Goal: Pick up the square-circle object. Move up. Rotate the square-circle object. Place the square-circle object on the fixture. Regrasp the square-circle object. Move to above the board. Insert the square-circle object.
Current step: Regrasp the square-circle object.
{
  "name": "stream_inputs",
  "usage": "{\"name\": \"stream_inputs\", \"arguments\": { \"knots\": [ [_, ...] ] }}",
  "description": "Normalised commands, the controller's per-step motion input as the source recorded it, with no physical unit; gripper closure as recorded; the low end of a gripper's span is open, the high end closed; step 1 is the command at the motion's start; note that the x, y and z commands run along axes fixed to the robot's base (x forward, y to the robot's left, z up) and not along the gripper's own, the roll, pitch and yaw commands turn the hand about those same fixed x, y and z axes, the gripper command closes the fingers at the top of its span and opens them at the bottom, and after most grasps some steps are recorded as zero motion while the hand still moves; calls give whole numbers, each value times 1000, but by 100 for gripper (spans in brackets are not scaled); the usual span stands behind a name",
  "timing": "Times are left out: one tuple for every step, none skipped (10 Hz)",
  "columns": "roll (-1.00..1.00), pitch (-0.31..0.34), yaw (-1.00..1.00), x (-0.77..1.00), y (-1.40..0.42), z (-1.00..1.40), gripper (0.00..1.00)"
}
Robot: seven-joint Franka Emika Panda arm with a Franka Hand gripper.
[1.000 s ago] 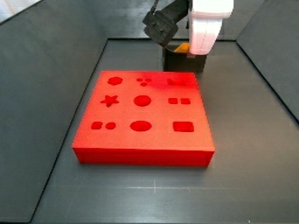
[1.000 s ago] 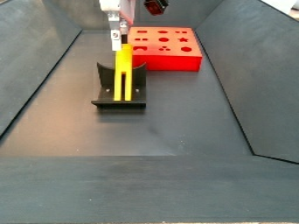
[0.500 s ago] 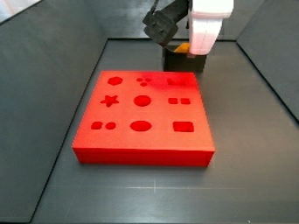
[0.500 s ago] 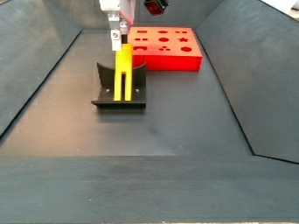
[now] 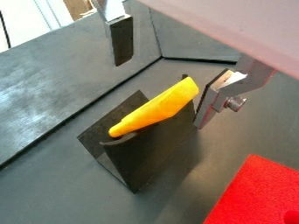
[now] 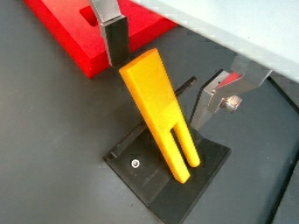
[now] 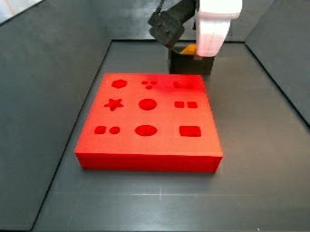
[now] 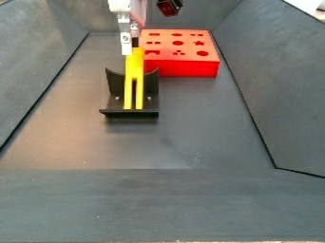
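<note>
- The square-circle object point(image 8: 133, 78) is a slim yellow-orange bar, and in this side view it stands upright against the fixture point(image 8: 129, 100), its lower end down at the fixture's base.
- In both wrist views the bar leans on the fixture's dark upright: from one angle point(image 5: 156, 108) it rests across the top edge of the dark plate point(image 5: 142, 153); from the other point(image 6: 160, 108) its lower end shows a slot and sits on the black base plate point(image 6: 163, 178).
- The claw point(image 6: 158, 61) is spread wide around the upper end of the bar, one flat silver finger with its dark pad point(image 6: 114, 39) on one side and the other finger point(image 6: 214, 102) well off on the far side.
- Neither pad touches the bar as far as I can see; there is a clear gap on both sides, so the claw holds nothing.
- In the other wrist view the same spread shows point(image 5: 163, 66): one dark pad point(image 5: 121, 39) hangs apart from the bar, the second silver finger point(image 5: 218, 96) stands just beside the bar's raised tip.
- In a side view the claw point(image 8: 124, 40) hangs right above the top of the bar.
- The board point(image 7: 147, 120), a big flat red slab with star, circle, square and dot cut-outs, lies on the dark floor near the fixture.
- In that same side view the fixture point(image 7: 189, 63) sits just past the board's far edge, partly hidden behind the white arm point(image 7: 216, 23).
- In the other side view the board point(image 8: 181, 53) lies beyond the fixture and a little to one side, apart from it.
</note>
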Motion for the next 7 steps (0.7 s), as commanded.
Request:
{"name": "stream_inputs", "arguments": {
  "knots": [
    [-25,214,65,87,-15,0,0],
    [-25,214,65,87,-15,0,0],
    [-25,214,65,87,-15,0,0],
    [-25,214,65,87,-15,0,0],
    [-25,214,65,87,-15,0,0],
    [-25,214,65,87,-15,0,0],
    [0,0,0,0,500,167,100]
  ]
}}
